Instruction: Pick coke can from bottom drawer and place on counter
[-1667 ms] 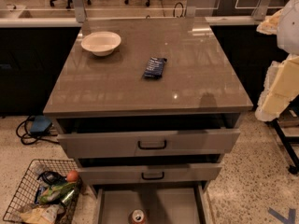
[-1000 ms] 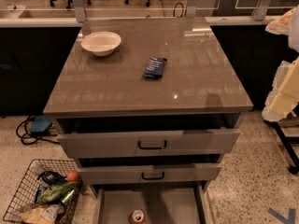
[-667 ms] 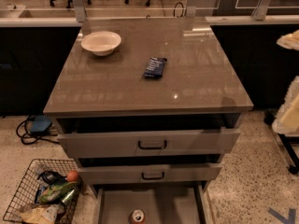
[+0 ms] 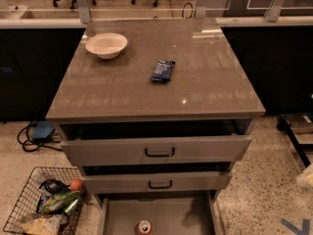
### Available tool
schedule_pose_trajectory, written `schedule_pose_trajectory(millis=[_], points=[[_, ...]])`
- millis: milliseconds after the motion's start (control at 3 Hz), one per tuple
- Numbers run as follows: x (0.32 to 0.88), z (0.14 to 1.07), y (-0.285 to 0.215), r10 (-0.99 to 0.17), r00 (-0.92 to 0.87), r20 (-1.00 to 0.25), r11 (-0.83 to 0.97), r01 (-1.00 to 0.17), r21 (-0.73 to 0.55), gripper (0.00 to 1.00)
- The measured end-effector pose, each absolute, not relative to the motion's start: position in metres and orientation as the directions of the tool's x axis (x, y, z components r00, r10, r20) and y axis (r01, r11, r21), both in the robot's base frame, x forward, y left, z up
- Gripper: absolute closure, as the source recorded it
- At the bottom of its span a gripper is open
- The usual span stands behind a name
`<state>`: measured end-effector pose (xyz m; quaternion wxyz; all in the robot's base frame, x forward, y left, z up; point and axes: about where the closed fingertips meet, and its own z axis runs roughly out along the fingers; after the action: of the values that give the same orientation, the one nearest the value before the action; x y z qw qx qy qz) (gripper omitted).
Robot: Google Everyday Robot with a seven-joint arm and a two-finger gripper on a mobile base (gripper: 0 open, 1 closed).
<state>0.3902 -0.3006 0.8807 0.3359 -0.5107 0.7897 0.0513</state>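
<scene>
1. Glossy counter [image 4: 122,92] holds a white bowl [image 4: 106,44] far-left and a dark packet [image 4: 162,71] near its middle.
2. Below the counter, the bottom drawer [image 4: 171,212] stands open, with the coke can [image 4: 144,227] upright near its front.
3. Low and right of the counter is probably part of the arm [image 4: 306,176]; I cannot tell the gripper's state.

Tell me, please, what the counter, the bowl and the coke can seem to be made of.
The counter looks like polished stone or laminate: grey-brown, with glossy reflections. The bowl seems glazed ceramic or plastic: cream, smooth. The coke can in the bottom drawer looks like painted metal, silver on top. The arm shows only as a pale shape at the right edge.
</scene>
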Motion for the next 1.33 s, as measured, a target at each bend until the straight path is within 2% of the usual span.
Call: schedule_pose_trajectory(millis=[333,667,1333], points=[[0.378,0.846,-0.306,-0.678,-0.188,-0.710,0.459,-0.863,-0.210,0.00],[0.366,0.814,-0.305,-0.637,-0.062,-0.769,0.342,-0.916,-0.210,0.00],[0.364,0.807,-0.303,-0.649,0.006,-0.761,0.285,-0.925,-0.250,0.00]])
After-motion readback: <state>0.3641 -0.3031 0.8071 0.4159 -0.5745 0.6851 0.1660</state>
